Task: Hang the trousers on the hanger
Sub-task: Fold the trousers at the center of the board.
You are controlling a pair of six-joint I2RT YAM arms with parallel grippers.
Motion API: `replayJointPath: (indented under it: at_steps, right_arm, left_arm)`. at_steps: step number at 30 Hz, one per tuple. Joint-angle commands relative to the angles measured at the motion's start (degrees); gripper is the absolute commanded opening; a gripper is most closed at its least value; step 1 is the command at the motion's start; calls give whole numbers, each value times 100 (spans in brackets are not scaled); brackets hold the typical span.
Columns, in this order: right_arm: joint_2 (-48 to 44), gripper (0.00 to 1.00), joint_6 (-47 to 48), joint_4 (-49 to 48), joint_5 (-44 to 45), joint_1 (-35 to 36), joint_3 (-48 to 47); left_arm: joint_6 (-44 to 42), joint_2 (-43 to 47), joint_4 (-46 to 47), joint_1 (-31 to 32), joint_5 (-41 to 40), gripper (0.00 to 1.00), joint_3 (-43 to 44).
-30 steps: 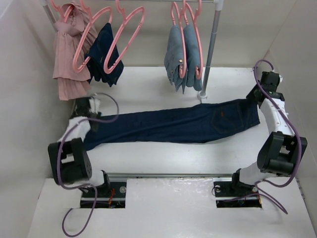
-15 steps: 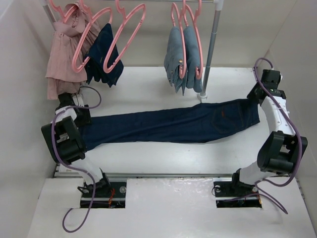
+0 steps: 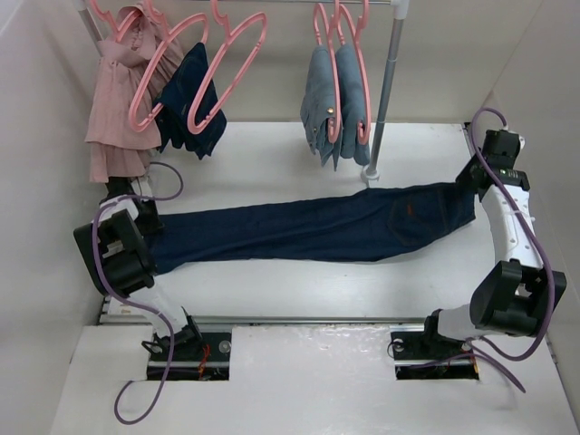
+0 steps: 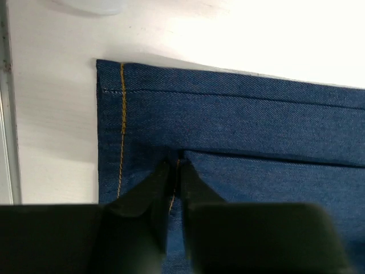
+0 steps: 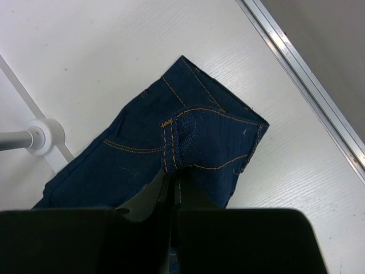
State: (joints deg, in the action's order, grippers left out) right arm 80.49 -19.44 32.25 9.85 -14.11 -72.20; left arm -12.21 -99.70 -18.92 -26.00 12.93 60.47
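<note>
- Nearest me, the left gripper (image 4: 175, 169) is pinching the hem of one leg of the trousers (image 3: 317, 227). Its jaws are pressed together with the denim caught between them (yellow hem stitching is showing just beside the fingertips).
- Over on the other side, the right gripper (image 5: 171, 181) is clamping the waist end of the trousers, fingers closed on the fabric by the seam.
- Between the two, the trousers are lying flat and stretched across the white table (image 3: 272, 290), legs toward the left arm and waistband toward the right.
- Just behind the trousers, the rack pole (image 3: 385, 91) is standing on its round foot.
- Farthest back, the hanger (image 3: 233, 72) is dangling empty from the rail, with a small dark navy garment (image 3: 190, 95) and a pink garment (image 3: 113, 109) hanging to its left and light-blue jeans (image 3: 326, 104) to its right.
</note>
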Motion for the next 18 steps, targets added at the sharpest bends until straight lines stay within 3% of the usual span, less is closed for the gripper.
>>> replayJointPath:
  at_steps: [1,18]
  right_arm:
    - [-147,0,-7,-96,176,31,-13]
    - [-33,0,107,-263,228,31,40]
  left_arm:
    - [-27,135,-147,-37,-10,1,-123]
    - [-133,1155,-552,-37,-590,0,562]
